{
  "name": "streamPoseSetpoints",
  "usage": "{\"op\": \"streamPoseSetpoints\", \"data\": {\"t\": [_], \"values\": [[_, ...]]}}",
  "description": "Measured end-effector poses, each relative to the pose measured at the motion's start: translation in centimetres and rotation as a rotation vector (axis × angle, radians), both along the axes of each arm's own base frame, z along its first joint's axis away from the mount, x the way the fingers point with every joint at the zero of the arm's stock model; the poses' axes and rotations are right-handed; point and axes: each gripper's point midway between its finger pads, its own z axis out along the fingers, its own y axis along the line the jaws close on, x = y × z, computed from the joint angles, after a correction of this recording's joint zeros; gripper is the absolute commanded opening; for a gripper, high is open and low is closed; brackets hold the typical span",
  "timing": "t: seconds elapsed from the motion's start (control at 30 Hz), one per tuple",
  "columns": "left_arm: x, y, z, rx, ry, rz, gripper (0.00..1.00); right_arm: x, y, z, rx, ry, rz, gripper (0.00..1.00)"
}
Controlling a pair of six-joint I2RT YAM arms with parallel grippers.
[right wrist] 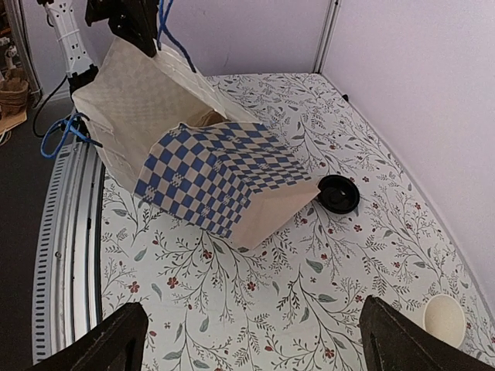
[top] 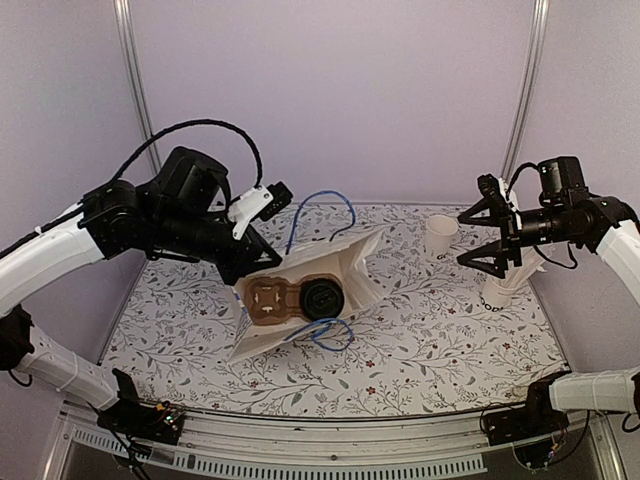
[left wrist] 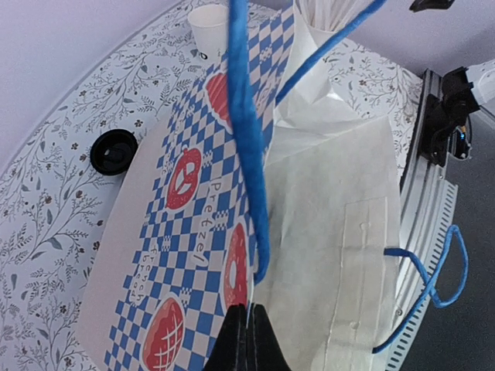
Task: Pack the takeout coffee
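Headcount on my feed, left to right: one paper bag [top: 355, 265] with two blue rope handles [left wrist: 241, 116], one brown carrier [top: 270, 300], one takeout coffee [top: 322, 298], one loose black lid [right wrist: 338, 193], one open white cup [top: 440, 235], one cup of sticks [top: 503, 288].

My left arm [top: 60, 240] reaches in from the left of the overhead view, left gripper [left wrist: 247, 318] pinched tight on the bag's rim. My right arm [top: 610, 225] sits high at the right edge, right gripper [top: 475, 238] in the air with jaws spread wide.

The bag's mouth faces the top camera. The carrier sits inside, centre frame, with the coffee in its right slot. The loose lid lies on the table [top: 450, 340] just beside the bag.
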Motion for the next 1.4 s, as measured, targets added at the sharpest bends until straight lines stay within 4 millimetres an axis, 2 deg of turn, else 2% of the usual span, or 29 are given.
{"op": "streamPoseSetpoints", "data": {"t": [0.37,0.5,0.67,0.87,0.97,1.07,1.13,1.2,1.4], "values": [[-4.8,-1.3,-0.7,-0.097,0.082,-0.067,0.0,0.1,0.0,-0.9,-0.006,0.027,0.0,0.99],[-5.3,-1.4,-0.9,-0.107,0.095,-0.067,0.0,0.3,0.1,-1.2,-0.009,0.041,0.0,0.99],[-4.8,-1.5,-0.7,-0.116,0.078,-0.048,0.0,0.3,0.1,-1.3,-0.01,0.045,0.0,0.99],[-3.0,-0.4,-0.8,-0.089,0.035,0.033,0.0,0.7,0.0,-1.1,-0.018,0.045,-0.015,0.99],[-1.1,0.7,-0.8,-0.085,0.025,0.087,0.03,1.2,-0.2,-0.6,-0.021,0.037,-0.036,0.99],[1.5,2.2,-0.8,-0.08,0.01,0.153,0.17,1.5,-0.2,-0.3,-0.026,0.031,-0.05,0.99],[3.0,2.8,-0.6,-0.073,-0.007,0.185,0.35,1.7,-0.3,-0.2,-0.027,0.032,-0.056,0.99],[4.5,3.2,-0.3,-0.07,-0.023,0.213,0.48,1.9,-0.3,-0.1,-0.028,0.037,-0.06,0.99],[7.3,4.1,0.3,-0.047,-0.085,0.284,0.62,2.6,-0.7,-0.4,-0.051,0.045,-0.105,0.99]]}}
